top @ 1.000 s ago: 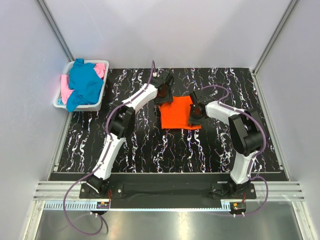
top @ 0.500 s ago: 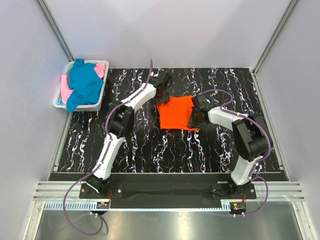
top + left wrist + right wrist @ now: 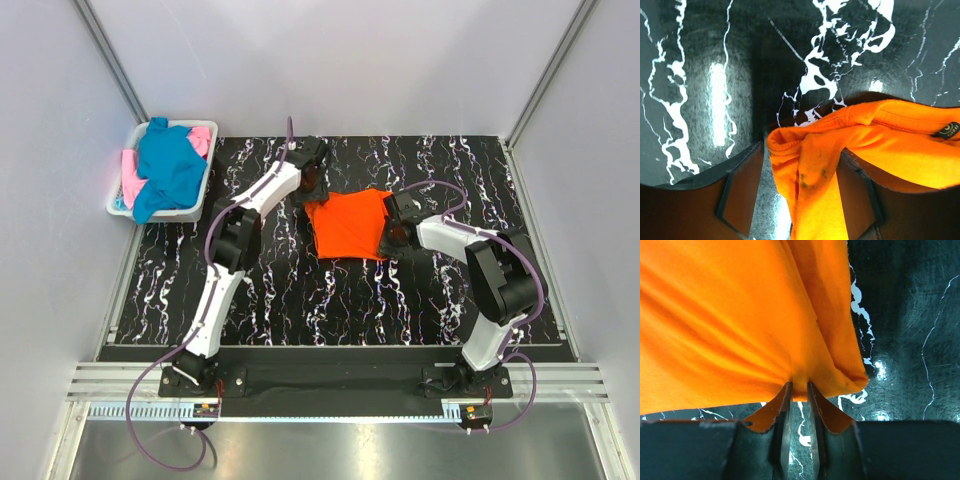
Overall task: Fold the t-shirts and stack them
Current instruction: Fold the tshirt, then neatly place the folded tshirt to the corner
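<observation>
Seemingly soft, rumpled orange t-shirt point(image 3: 348, 224) on glossy marbled table point(image 3: 300, 290)

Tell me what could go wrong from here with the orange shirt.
1. The right gripper pinches only the very edge of the orange shirt; a pull could slip it free.
2. The left gripper has a bunched corner by the collar between its open fingers, so the cloth may land creased and spoil the fold.
3. The two are at opposite sides; uneven motion might drag the shirt askew across the table.
</observation>
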Robot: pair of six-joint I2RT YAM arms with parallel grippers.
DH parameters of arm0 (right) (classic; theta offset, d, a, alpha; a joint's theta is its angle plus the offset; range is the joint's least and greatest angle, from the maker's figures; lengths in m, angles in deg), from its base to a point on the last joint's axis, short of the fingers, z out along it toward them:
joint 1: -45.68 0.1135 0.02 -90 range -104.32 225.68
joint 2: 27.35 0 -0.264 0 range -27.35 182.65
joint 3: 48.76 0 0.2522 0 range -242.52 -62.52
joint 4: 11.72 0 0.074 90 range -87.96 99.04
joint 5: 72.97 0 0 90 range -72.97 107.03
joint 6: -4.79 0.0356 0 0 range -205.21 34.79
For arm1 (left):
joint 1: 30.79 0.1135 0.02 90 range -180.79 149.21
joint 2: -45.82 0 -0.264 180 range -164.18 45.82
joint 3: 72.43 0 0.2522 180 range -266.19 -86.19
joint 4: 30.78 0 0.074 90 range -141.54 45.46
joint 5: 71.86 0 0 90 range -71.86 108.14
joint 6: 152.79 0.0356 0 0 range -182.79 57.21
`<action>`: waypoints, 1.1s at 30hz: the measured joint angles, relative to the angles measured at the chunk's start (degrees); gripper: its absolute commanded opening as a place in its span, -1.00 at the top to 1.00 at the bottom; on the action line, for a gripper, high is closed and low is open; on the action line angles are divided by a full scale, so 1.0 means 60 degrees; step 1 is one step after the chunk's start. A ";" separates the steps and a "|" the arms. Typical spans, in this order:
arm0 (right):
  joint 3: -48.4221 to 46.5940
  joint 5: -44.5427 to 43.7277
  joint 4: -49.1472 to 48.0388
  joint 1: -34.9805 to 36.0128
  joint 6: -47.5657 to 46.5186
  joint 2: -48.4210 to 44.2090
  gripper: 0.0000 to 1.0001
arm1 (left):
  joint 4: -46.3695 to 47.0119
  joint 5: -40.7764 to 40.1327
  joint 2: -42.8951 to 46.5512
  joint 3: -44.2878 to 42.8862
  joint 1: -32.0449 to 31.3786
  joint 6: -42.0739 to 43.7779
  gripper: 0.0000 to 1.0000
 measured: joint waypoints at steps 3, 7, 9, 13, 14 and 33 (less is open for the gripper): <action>-0.0036 0.0000 0.0073 0.0007 -0.0004 -0.0004 0.49 | 0.0113 0.0259 0.0058 0.0004 0.0087 0.0288 -0.28; -0.0084 -0.0040 0.0539 0.0007 -0.0066 -0.0051 0.48 | 0.0324 0.0255 0.0433 0.0251 0.0175 0.0627 -0.30; -0.0084 -0.0091 0.0874 0.0007 -0.0109 -0.0098 0.48 | 0.0423 0.0102 0.0667 0.0291 0.0273 0.0743 -0.30; -0.0084 -0.0189 0.1512 0.0007 -0.0215 -0.0226 0.47 | 0.0688 -0.0200 0.1399 0.0423 0.0590 0.0969 -0.33; -0.0084 -0.0204 0.1632 0.0007 -0.0240 -0.0273 0.46 | 0.0718 -0.0266 0.1606 0.0463 0.0688 0.1016 -0.33; -0.4572 0.0517 0.2171 -0.0976 -0.1810 0.1213 -0.04 | 0.2135 0.2597 0.5111 0.6619 0.1432 0.0157 -0.34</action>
